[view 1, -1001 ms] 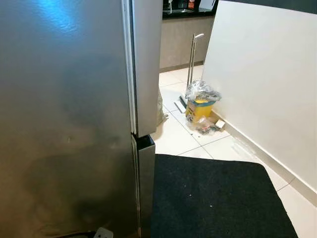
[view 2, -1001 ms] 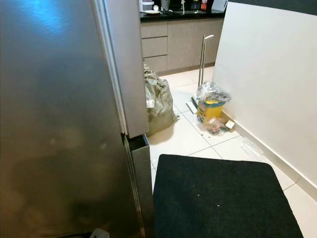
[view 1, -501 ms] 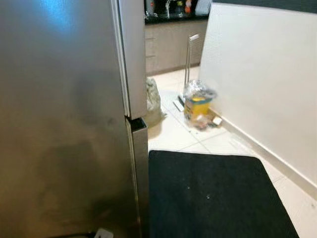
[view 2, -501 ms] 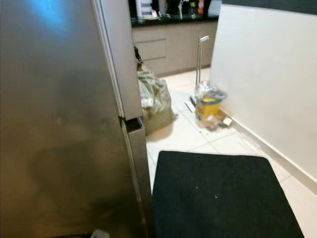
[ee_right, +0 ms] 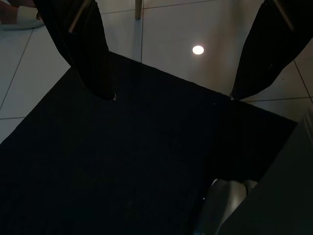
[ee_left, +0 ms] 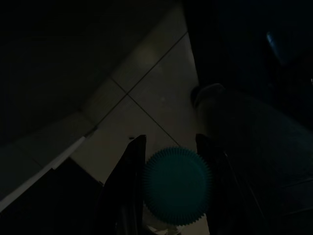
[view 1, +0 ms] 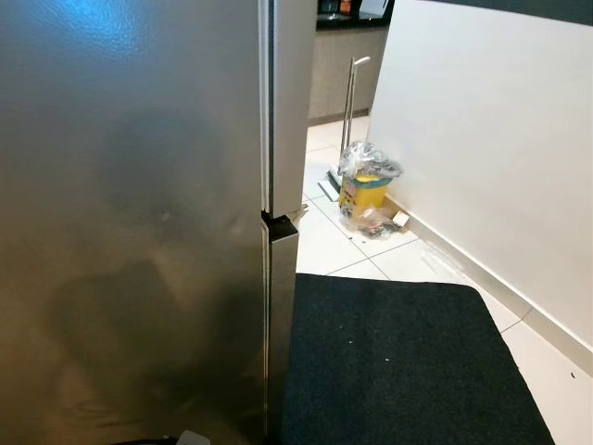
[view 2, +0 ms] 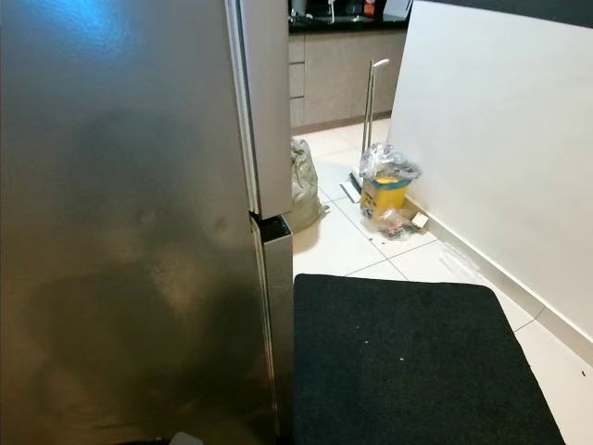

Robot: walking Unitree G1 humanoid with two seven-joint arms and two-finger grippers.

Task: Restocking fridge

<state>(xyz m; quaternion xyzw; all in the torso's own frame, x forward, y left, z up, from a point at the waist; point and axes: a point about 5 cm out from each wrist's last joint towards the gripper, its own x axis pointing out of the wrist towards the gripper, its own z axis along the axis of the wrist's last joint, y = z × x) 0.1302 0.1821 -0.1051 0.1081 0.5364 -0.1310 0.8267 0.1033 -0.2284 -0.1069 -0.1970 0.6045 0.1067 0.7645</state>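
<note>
Close up on the robot's left, the fridge (view 1: pixel 130 213) is a tall brushed-steel face, its doors closed, a seam splitting upper from lower at its right edge. The left gripper (ee_left: pixel 168 161) hangs in shade above floor tiles, fingers clamped on a teal ridged cap (ee_left: pixel 177 185) of a bottle. The right gripper (ee_right: pixel 171 93) hangs with fingers spread wide; the black mat (view 2: pixel 408 362) lies beyond its tips. Right of the mat, white tiles (view 2: pixel 445 264) run to a white wall (view 2: pixel 500 139), a yellow bin (view 2: pixel 384 195) beside it.

A closed steel fridge (view 1: pixel 130 213) stands beside a black mat (view 1: pixel 398 371).
</note>
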